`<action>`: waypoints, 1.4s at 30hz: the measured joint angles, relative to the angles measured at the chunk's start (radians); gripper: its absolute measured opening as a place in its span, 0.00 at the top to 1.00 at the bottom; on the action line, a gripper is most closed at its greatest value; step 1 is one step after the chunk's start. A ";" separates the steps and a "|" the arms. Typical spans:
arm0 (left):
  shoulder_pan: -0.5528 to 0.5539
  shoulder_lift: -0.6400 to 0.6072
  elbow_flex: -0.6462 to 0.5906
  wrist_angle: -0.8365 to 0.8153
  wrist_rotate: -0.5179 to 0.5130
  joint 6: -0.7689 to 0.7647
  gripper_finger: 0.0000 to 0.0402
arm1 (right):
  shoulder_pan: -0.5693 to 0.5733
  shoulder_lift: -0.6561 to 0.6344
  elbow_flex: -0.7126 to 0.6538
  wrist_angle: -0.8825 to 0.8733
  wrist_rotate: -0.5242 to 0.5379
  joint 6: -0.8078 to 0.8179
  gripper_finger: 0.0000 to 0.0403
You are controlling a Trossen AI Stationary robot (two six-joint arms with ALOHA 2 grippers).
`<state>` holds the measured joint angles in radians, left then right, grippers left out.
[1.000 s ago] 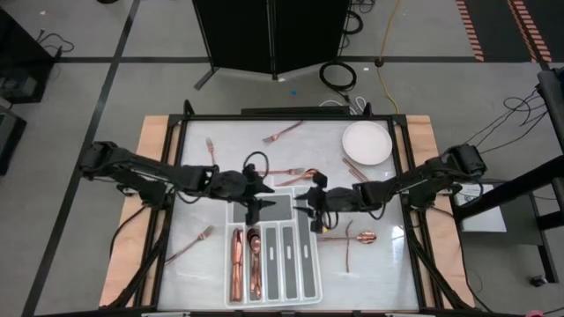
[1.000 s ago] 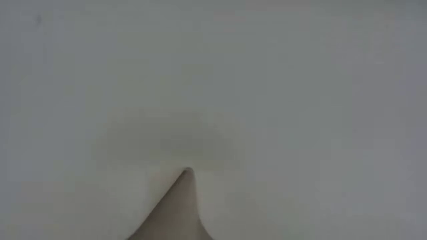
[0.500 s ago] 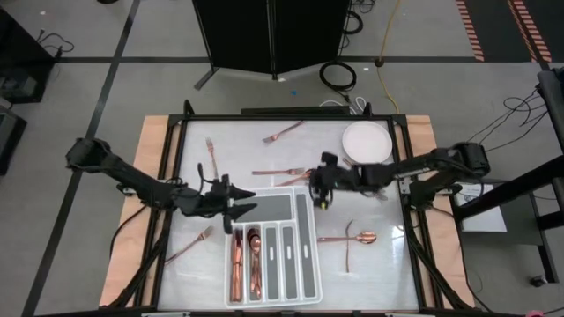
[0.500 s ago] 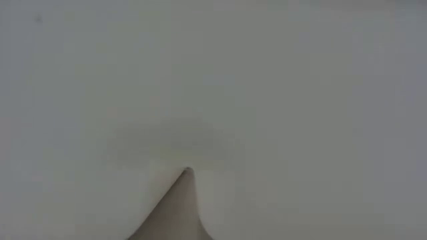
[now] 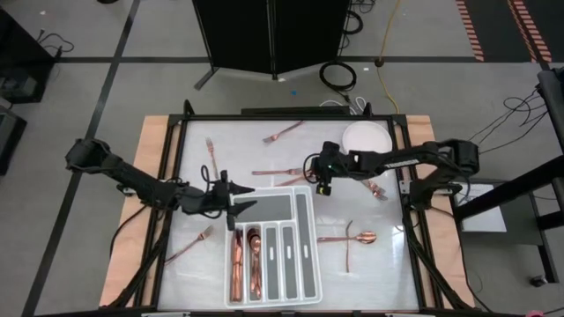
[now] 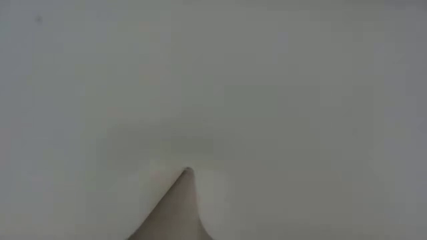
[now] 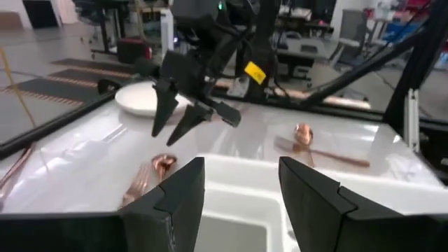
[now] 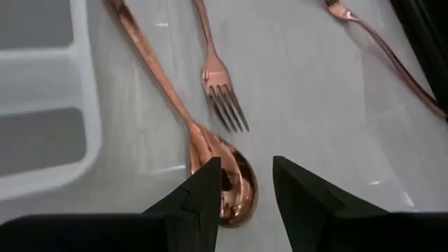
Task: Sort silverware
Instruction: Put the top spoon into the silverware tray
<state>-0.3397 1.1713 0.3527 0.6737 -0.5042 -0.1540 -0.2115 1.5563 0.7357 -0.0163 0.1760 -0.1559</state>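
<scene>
The left gripper (image 5: 240, 201), fingers spread and empty, hovers at the tray's (image 5: 304, 286) far left corner. From above, two tray slots hold silverware lying lengthwise; loose pieces number about nine: two forks (image 5: 211, 151) left of the tray, one fork (image 5: 282, 133) far back, a fork and spoon beside the right gripper (image 5: 322, 187), two by the plate (image 5: 367, 141), two crossed to the right. The right wrist view shows that spoon (image 8: 222, 176), bowl between the parted, empty fingers (image 8: 200, 192), handle running away toward the tray, with the fork (image 8: 221, 89) alongside. The low view shows only a pale surface and a brownish pointed shape rising from the bottom edge.
</scene>
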 joint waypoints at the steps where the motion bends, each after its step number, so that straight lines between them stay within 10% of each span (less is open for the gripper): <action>1: 0.000 0.000 0.000 -0.016 0.006 -0.013 0.54 | 0.000 0.018 -0.001 0.023 0.000 -0.013 0.70; 23: 0.050 0.000 0.001 -0.047 0.046 -0.015 0.54 | 0.000 0.226 -0.010 0.181 0.106 -0.036 0.70; 42: 0.080 0.000 0.001 -0.056 0.085 -0.022 0.54 | -0.093 0.225 -0.008 0.149 -0.091 0.267 0.70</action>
<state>-0.2600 1.1717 0.3534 0.6179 -0.4188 -0.1764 -0.3045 1.7814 0.7277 0.1327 0.0855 0.1113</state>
